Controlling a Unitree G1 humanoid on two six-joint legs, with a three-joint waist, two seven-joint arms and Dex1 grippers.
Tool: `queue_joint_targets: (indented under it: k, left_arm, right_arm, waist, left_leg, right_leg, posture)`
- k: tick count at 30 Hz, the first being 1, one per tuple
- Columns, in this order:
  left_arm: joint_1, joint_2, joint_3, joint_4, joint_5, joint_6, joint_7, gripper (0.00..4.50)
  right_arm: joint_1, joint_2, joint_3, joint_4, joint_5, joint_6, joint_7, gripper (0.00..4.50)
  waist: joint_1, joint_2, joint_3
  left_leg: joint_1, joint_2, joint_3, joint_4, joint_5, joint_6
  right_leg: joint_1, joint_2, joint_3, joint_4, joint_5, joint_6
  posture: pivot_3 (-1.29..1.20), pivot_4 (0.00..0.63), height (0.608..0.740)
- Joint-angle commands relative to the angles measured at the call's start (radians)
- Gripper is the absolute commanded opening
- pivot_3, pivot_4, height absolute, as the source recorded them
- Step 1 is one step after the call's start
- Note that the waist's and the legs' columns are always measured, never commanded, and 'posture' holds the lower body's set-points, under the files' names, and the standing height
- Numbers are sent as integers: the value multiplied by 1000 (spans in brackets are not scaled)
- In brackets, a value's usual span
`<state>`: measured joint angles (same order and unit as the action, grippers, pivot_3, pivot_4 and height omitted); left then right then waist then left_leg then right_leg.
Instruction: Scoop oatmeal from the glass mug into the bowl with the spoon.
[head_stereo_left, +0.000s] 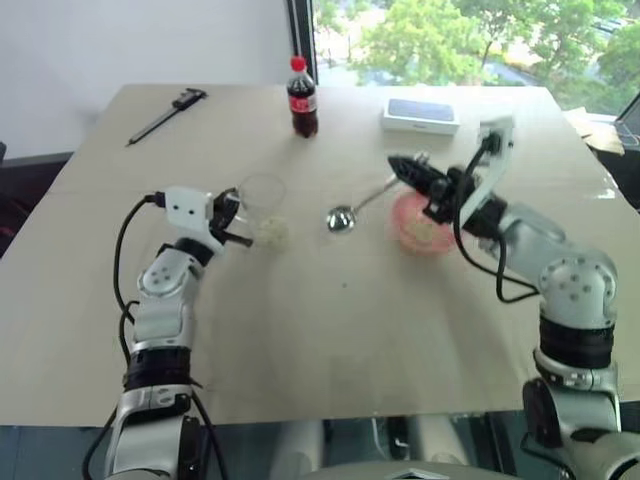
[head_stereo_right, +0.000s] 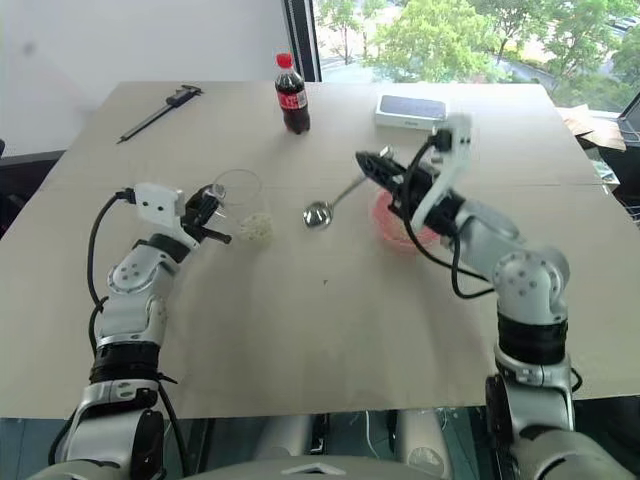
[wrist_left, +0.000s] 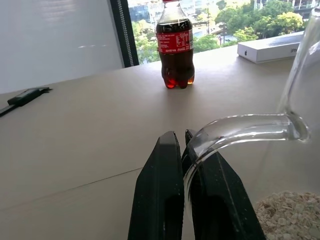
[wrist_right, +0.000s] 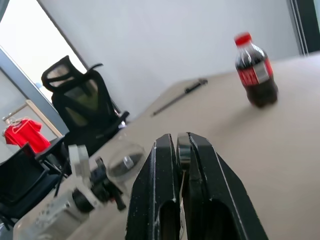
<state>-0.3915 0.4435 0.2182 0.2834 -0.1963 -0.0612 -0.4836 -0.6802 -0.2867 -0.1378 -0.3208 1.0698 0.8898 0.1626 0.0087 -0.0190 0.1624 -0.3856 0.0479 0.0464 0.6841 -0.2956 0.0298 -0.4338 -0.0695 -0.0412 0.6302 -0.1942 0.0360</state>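
Observation:
The glass mug (head_stereo_left: 262, 195) stands left of the table's centre, with the oatmeal (head_stereo_left: 272, 232) lying in its bottom. My left gripper (head_stereo_left: 238, 215) is shut on the mug's clear handle (wrist_left: 240, 129), which curves up from between the black fingers (wrist_left: 165, 170). My right gripper (head_stereo_left: 398, 165) hovers above the pink bowl (head_stereo_left: 398, 228) and is shut on the spoon's thin handle. The spoon (head_stereo_left: 341, 219) slopes down to the left, its oval end low over the table between mug and bowl. Pale flakes lie in the bowl, partly hidden by my right arm.
A cola bottle with a red cap (head_stereo_left: 303, 98) stands at the back centre, a white box (head_stereo_left: 420, 115) to its right, and a dark caliper tool (head_stereo_left: 165, 115) at the back left. Bare tabletop lies in front of the mug and bowl.

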Motion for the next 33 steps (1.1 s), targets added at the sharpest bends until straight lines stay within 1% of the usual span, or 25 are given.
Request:
queue_joint_targets:
  k: [1,4,7,10,11,14,16,20,26,28,31,33]
  left_arm:
    - [-23,-10,-66,-10,27,-4,-32,39]
    - [-56,-28,-69,-15,1,6,-39,39]
    - [-79,-42,-78,-34,-18,16,-64,39]
    - [-102,-53,-117,-47,-4,15,-90,39]
    - [-110,-56,-129,-50,0,12,-97,39]
    - [-122,-56,-142,-50,4,6,-108,39]
    - [-126,-56,-147,-51,3,5,-109,39]
    - [-122,-60,-165,-75,6,9,-124,39]
    - [-135,-67,-213,-93,40,-5,-138,39]
    - [-136,-71,-220,-96,43,-4,-138,39]
    - [-138,-74,-223,-96,41,-3,-139,39]
    - [-136,-76,-224,-96,42,-4,-138,39]
  right_arm:
    - [-117,-10,-31,7,13,-23,8,0]
    - [-185,-25,-36,24,24,-5,18,0]
    - [-218,-33,-5,29,21,16,42,0]
    - [-218,-19,78,48,-70,-10,77,0]
    - [-209,-27,112,54,-117,-26,99,0]
    - [-181,-76,197,68,-242,-67,175,0]
    - [-169,-93,223,74,-289,-87,216,0]
    - [-159,-89,261,76,-344,-96,263,0]
    - [-131,-71,362,112,-497,-156,313,0]
    - [-125,-74,377,125,-530,-166,335,0]
    - [-118,-65,373,135,-534,-129,351,0]
    - [-109,-23,322,127,-474,-31,308,0]
  waist:
    - [7,0,0]
    - [8,0,0]
    - [5,0,0]
    - [2,0,0]
    - [2,0,0]
    - [1,0,0]
    - [1,0,0]
    - [2,0,0]
    - [2,0,0]
    - [2,0,0]
    - [2,0,0]
    - [2,0,0]
  left_leg:
    - [0,0,0,0,0,0]
    - [-2,-1,-1,0,0,0]
    - [-4,-1,-1,1,0,0]
    - [-11,-1,0,1,1,-1]
    - [-12,-1,-1,1,2,-4]
    - [-13,-1,-1,0,3,-4]
    - [-14,-1,0,1,2,-4]
    - [-14,-1,0,1,2,-4]
    - [-14,-1,0,1,3,-4]
    - [-14,-1,0,1,3,-4]
    - [-14,-1,0,1,3,-4]
    - [-14,-1,0,1,3,-5]
  right_leg:
    - [0,0,0,0,0,0]
    - [0,0,-1,-2,0,0]
    - [0,-1,-1,-4,0,0]
    - [-7,-1,-1,-3,0,0]
    - [-8,-1,-1,-2,0,0]
    - [-10,0,-1,-1,0,0]
    - [-10,-1,-1,-2,0,0]
    - [-11,-1,-1,-2,0,0]
    - [-11,-1,-1,-2,0,0]
    - [-11,-1,-1,-1,0,0]
    - [-11,-1,-1,-1,0,0]
    - [-11,0,-1,-1,0,0]
  posture:
    - [0,150,740]
    - [0,150,740]
    - [0,150,740]
    - [0,150,740]
    - [0,150,740]
    - [0,150,740]
    - [0,150,740]
    - [0,150,740]
    - [0,150,740]
    - [0,150,740]
    - [0,150,740]
    - [0,150,740]
